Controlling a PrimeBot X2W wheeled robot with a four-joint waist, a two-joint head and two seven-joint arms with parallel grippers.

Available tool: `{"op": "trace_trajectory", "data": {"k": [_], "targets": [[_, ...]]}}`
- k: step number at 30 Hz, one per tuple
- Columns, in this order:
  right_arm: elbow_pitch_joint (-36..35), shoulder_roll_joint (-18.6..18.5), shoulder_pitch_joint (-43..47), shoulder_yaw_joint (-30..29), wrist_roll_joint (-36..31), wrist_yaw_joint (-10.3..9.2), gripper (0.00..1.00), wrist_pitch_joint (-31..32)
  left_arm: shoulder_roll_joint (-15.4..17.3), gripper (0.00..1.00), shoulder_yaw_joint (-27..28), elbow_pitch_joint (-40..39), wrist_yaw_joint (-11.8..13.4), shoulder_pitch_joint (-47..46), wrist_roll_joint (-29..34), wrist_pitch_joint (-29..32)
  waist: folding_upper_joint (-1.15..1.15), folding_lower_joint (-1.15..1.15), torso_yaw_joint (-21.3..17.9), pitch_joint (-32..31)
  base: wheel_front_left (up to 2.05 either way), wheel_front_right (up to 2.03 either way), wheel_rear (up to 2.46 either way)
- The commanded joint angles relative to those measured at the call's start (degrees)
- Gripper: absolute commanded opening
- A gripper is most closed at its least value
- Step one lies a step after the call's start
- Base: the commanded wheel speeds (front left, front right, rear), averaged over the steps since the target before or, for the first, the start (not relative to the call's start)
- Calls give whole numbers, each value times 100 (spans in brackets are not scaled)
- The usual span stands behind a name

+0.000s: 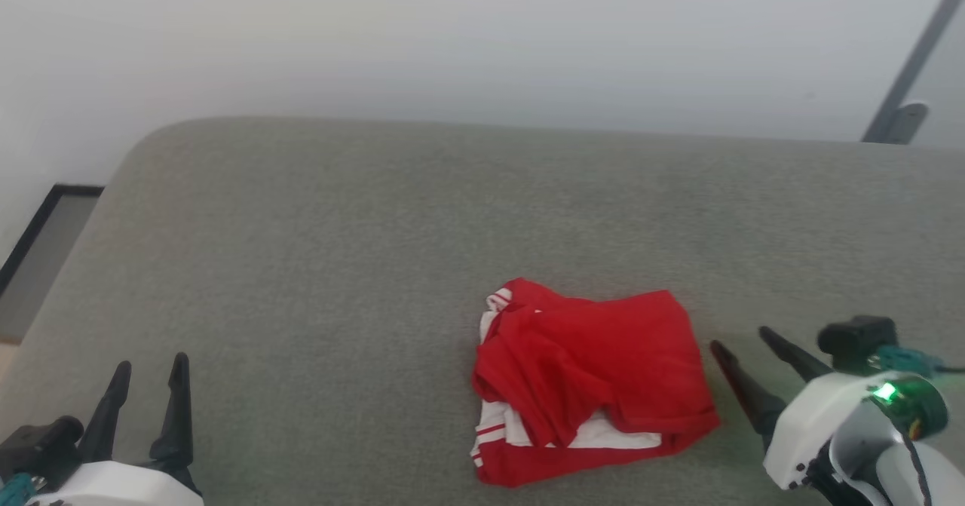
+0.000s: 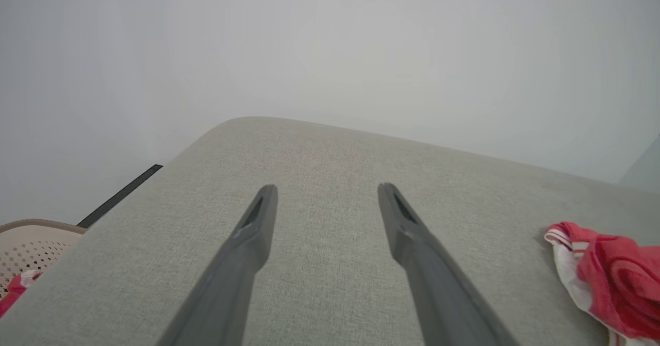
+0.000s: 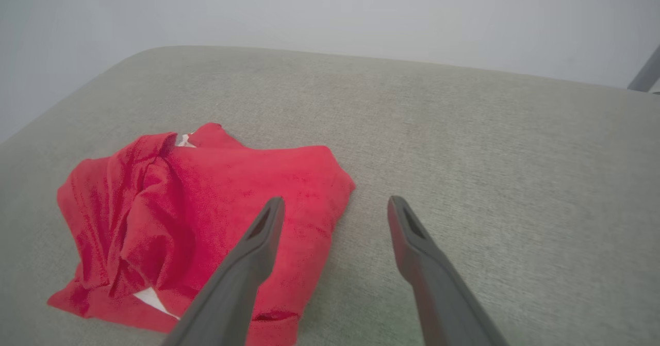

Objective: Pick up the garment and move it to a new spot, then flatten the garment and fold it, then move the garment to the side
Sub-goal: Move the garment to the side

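Grey padded bench runs ahead of both grippers and out to either side, with a pale wall behind it.

The garment lies on the bench in one compact, layered bundle. It is just beside the right gripper, on that gripper's inner side. Its near edge is close to the nearer fingertip but apart from it. It is well apart from the left gripper, far off toward that gripper's right.

- Right wrist view: the garment sits left of and partly beneath the left-hand finger. The other finger is over bare cushion.
- Both grippers are released, fingers spread wide, nothing between them. The left gripper points over bare bench.
- A white sleeve layer shows at the bundle's near edge, striped trim at its far corner.

Judgement: the step is not settled.
- The layers are stacked but rumpled on top.
- That fits a loose heap waiting to be picked up.
- It fits equally a rough fold already set aside, with the gripper let go.

If a grasp is due, the right gripper is the nearer one. The soft stacked layers would likely shift or peel apart under a pinch.
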Motion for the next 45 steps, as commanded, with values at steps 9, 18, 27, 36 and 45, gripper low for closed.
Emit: {"op": "trace_trajectory", "data": {"k": [9, 18, 27, 36, 45], "targets": [[361, -215, -471, 336, 258, 1, 100, 746, -83, 100, -101, 8, -10, -198, -4, -22, 0, 0, 451, 330, 0, 0, 0], [698, -254, -750, 304, 411, 1, 100, 2049, -175, 100, -225, 17, -10, -382, 23, -22, 0, 0, 732, 667, 0, 0, 0], [978, -74, -944, 334, 551, 1, 100, 3520, -281, 100, -345, 84, -11, -557, 45, -22, 0, 0, 863, 873, 0, 0, 0], [723, -91, -1003, 63, 422, -3, 0, 3989, -294, 100, -304, 124, -11, -630, 43, -22, 0, 0, 814, 922, 0, 0, 0], [316, -79, -1200, -564, 103, -5, 0, 4169, -297, 100, -428, 81, -10, -821, 98, -22, 0, 0, 555, 990, 0, 0, 0]]}}
